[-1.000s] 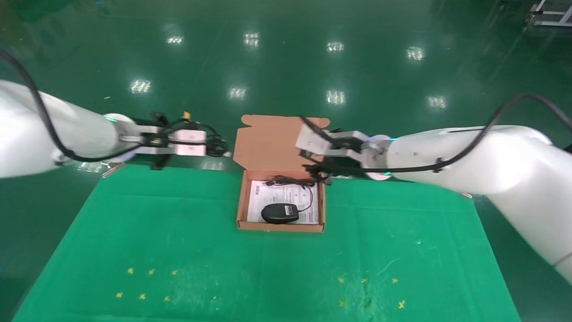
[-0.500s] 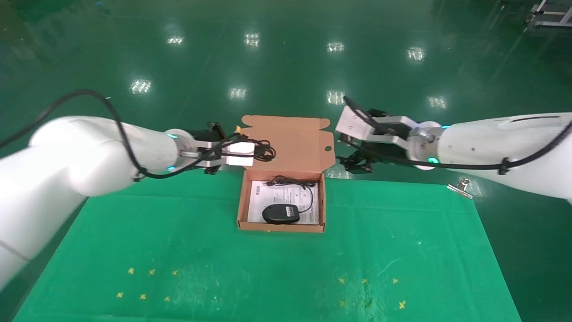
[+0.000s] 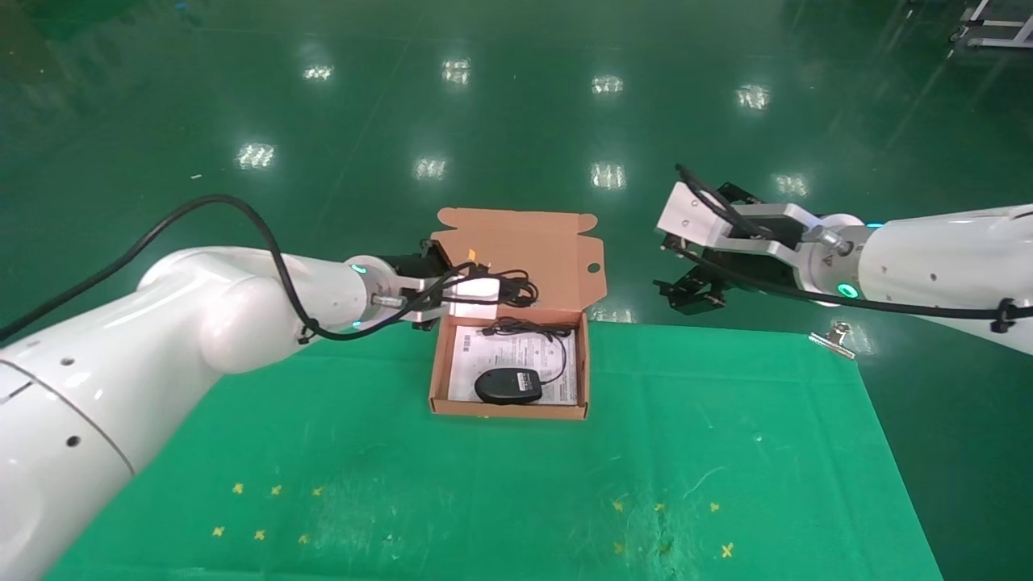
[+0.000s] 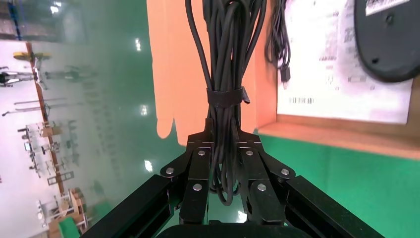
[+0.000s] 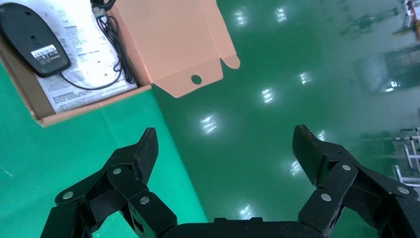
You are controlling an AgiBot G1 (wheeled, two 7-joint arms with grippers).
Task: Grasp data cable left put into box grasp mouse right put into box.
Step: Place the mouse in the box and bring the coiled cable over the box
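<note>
- The left end effector [image 4: 224,163] is clamped on the data cable [image 4: 225,64], its two black fingers [image 4: 198,171] pressed against the lower loop of the bundle.
- The data cable is a long bundle of black strands held by a black strap [image 4: 225,96] just ahead of the fingertips; the rest of the bundle runs out beyond them.
- In the head view the left end effector [image 3: 484,289] hangs above the rear left corner of the box [image 3: 440,355], with the data cable [image 3: 516,288] reaching out over the rear wall, in front of the raised flap lid [image 3: 516,250].
- The box sits open on the green bench [image 3: 484,484], directly below and ahead of the left end effector.
- The mouse [image 3: 507,386] lies inside the box on the white printed sheet [image 3: 472,355], toward the near wall, its thin cord [image 3: 557,355] looping toward the rear.
- The right end effector [image 5: 225,148] is spread wide and holds nothing; it hangs over the green floor [image 5: 277,114].
- In the head view the right end effector [image 3: 686,294] is off to the right of the box, well apart from it and past the bench's rear edge.
- A metal clip [image 3: 833,339] grips the bench edge beneath the right arm.
</note>
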